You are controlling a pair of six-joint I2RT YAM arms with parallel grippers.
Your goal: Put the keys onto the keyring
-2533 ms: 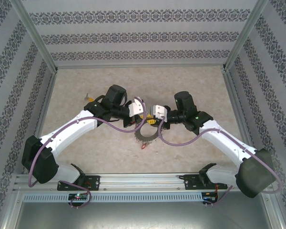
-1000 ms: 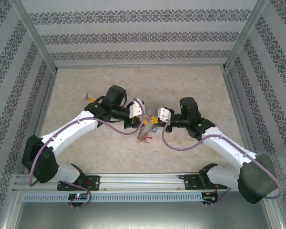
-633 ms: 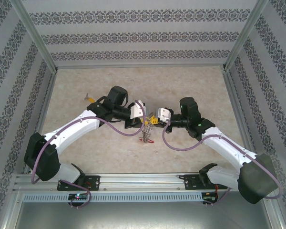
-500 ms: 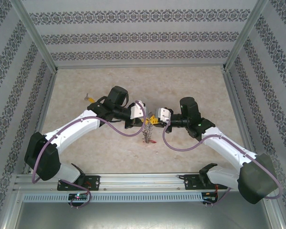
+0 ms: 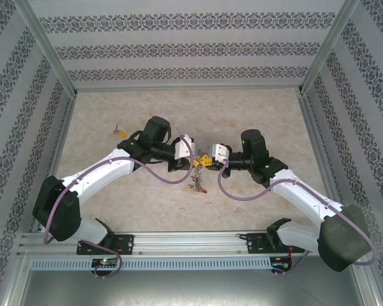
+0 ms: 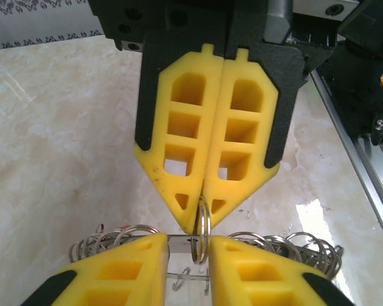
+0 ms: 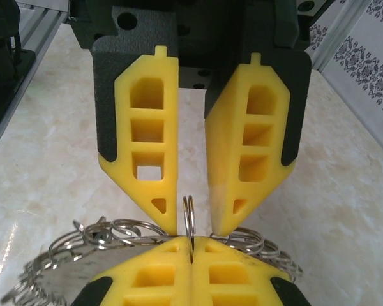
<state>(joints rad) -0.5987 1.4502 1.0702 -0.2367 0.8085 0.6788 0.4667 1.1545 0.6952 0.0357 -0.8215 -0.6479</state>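
Observation:
The keyring [image 5: 196, 181] hangs on edge below the two grippers, fringed with small silver rings and red tags. My right gripper [image 5: 208, 161] is shut on one small split ring [image 7: 190, 215] of the keyring, seen at the bottom of the right wrist view [image 7: 191, 245]. My left gripper [image 5: 193, 159] faces it tip to tip, its fingers a narrow gap apart on either side of that split ring [image 6: 203, 228]. The keyring's flat grey band [image 6: 180, 241] runs across that gap. One yellow-headed key [image 5: 119, 131] lies on the table at the far left.
The marble-patterned table [image 5: 268, 115] is walled by patterned panels on three sides. An aluminium rail [image 5: 191, 242] with the arm bases runs along the near edge. Both arms reach in toward the middle.
The keyring, held face-up in the air earlier, has been tipped up and now hangs on edge. The left jaws narrowed and then parted a little. The right gripper has closed.

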